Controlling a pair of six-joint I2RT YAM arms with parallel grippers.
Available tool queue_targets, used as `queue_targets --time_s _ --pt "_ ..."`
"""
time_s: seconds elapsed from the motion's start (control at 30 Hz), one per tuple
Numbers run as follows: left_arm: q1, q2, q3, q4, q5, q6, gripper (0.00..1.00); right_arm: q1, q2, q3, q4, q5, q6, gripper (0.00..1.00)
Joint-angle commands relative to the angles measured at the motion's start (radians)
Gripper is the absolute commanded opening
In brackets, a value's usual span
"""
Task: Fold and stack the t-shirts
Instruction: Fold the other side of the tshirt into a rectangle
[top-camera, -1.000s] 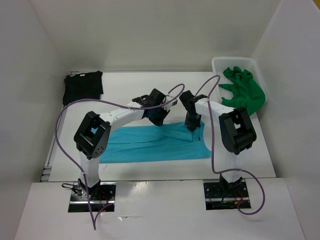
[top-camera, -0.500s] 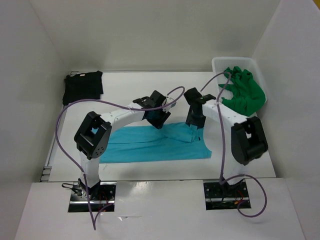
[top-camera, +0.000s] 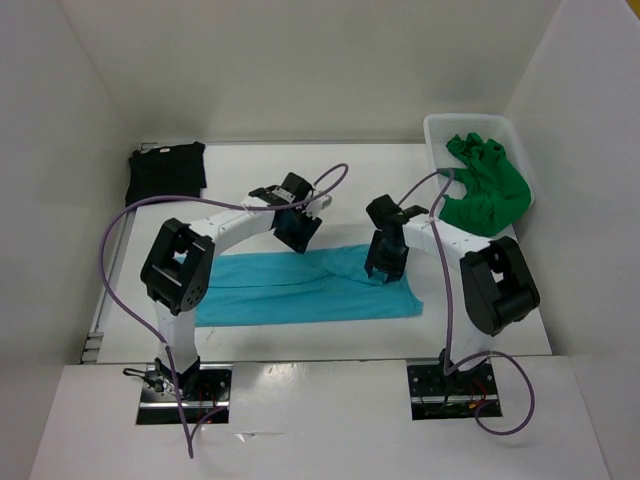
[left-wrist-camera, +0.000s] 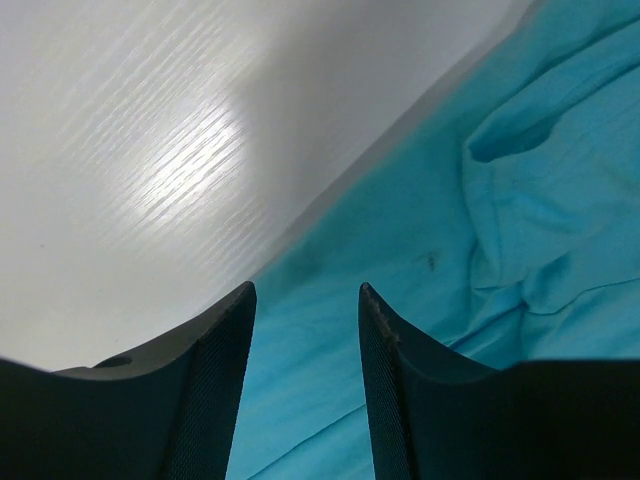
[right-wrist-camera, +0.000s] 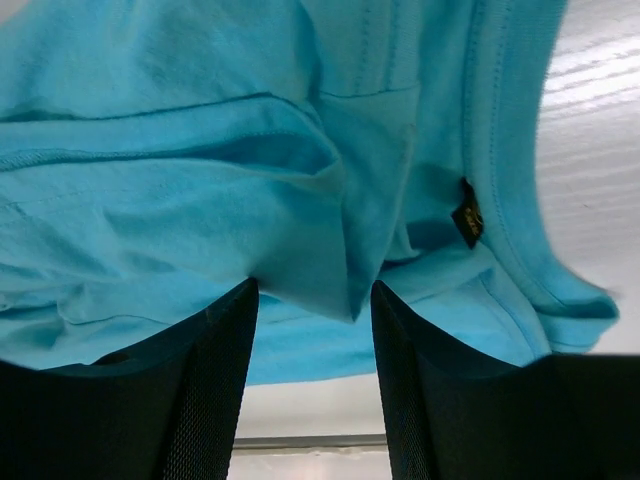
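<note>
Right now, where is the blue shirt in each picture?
Top external: the blue shirt lies spread across the middle of the white table.
Left wrist: it fills the right side and bottom.
Right wrist: it fills almost the whole picture.
Shared landmark: the white table shows beside the shirt's edge in all three views.

White walls on three sides; white table (faint woodgrain, glare).
</note>
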Motion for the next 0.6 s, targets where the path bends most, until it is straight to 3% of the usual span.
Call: queue_targets --time_s 0.0,0.1,0.2,0.23,0.27,0.33,0.57 --pt "0.047 -0.06 -0.019 -0.023 0.029 0.018 0.53 0.008 0.018 -0.001 0.06 -0.036 -0.001 0.55" --pt "0.056 -0.06 -0.039 -0.023 0.029 0.018 0.53 0.008 0.038 -0.001 0.069 -0.057 -0.001 0.53" --pt "0.056 -0.06 -0.039 -0.023 0.038 0.027 0.53 0.008 0.047 -0.001 0.078 -0.057 -0.001 0.36" --pt "0.056 -0.06 -0.039 -0.023 0.038 0.027 0.53 0.008 0.047 -0.001 0.078 -0.057 -0.001 0.21" --pt "0.056 -0.06 -0.039 -0.023 0.047 0.027 0.53 0.008 0.047 -0.001 0.064 -0.043 -0.001 0.14" --pt "0.056 -0.06 -0.029 -0.033 0.047 0.027 0.53 0.008 0.035 -0.001 0.031 -0.028 -0.001 0.05" --pt "0.056 -0.06 -0.029 -0.042 0.068 0.036 0.53 0.008 -0.036 -0.015 -0.071 0.001 0.018 0.01"
